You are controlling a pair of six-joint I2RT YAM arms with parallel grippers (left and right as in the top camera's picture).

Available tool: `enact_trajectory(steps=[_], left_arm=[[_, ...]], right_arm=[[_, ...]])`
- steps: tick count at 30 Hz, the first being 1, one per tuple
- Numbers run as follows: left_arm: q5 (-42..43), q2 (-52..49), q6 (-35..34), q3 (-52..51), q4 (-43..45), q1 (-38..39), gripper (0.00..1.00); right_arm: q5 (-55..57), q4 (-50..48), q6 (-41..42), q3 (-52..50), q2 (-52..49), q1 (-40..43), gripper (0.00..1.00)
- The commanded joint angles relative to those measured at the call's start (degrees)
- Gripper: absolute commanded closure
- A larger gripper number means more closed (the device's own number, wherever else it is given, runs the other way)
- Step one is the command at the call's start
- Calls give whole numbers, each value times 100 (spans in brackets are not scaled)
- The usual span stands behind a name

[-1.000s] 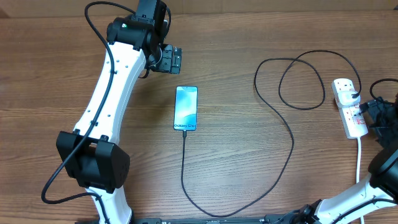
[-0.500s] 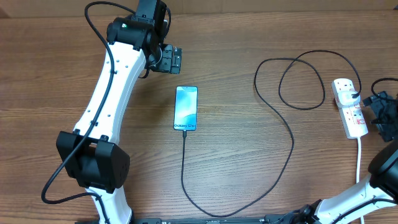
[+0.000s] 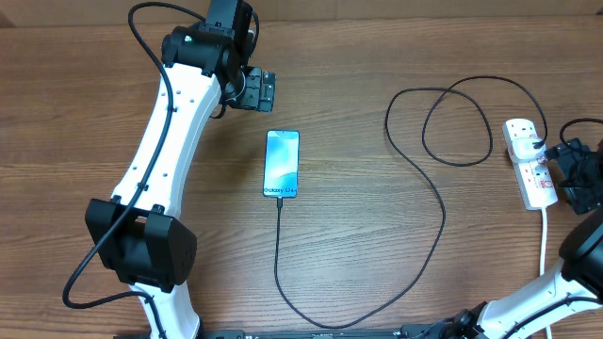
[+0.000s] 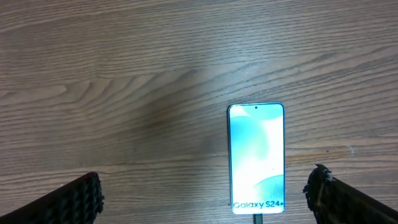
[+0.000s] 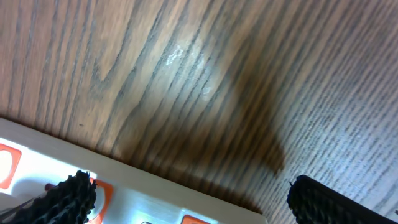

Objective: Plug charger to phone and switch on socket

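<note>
The phone (image 3: 282,164) lies flat mid-table with its blue-teal screen lit; it also shows in the left wrist view (image 4: 256,158). The thin black charger cable (image 3: 443,218) runs from the phone's bottom edge, loops right, and its white plug sits in the white socket strip (image 3: 529,163). My left gripper (image 3: 268,90) is open and empty, above and left of the phone. My right gripper (image 3: 573,177) is open at the strip's right side; one fingertip (image 5: 69,198) hangs over the strip's orange-red switches (image 5: 99,193).
The strip's thick white cord (image 3: 545,241) runs toward the front edge beside my right arm's base. The left arm's white links (image 3: 165,160) cross the left part of the wooden table.
My right gripper moved slightly toward the far edge of the table, beside the strip. The left arm, phone and cable have not moved.
</note>
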State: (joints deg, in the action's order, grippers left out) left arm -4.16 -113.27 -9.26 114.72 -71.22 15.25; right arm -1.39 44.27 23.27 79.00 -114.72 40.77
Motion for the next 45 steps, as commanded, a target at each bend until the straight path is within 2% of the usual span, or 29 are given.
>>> enact_trajectory(steps=[1, 4, 40, 45], left_arm=[[-70, 87, -15, 44, -11, -22, 0], [-70, 87, -15, 44, -11, -22, 0], [-72, 87, -15, 44, -11, -22, 0], [-72, 87, -15, 44, -11, -22, 0]], right_arm=[[-92, -31, -131, -31, -39, -26, 0], [-136, 0, -391, -31, -39, -26, 0], [-229, 101, -391, -31, -39, -26, 0], [-601, 107, -710, -31, -39, -26, 0]])
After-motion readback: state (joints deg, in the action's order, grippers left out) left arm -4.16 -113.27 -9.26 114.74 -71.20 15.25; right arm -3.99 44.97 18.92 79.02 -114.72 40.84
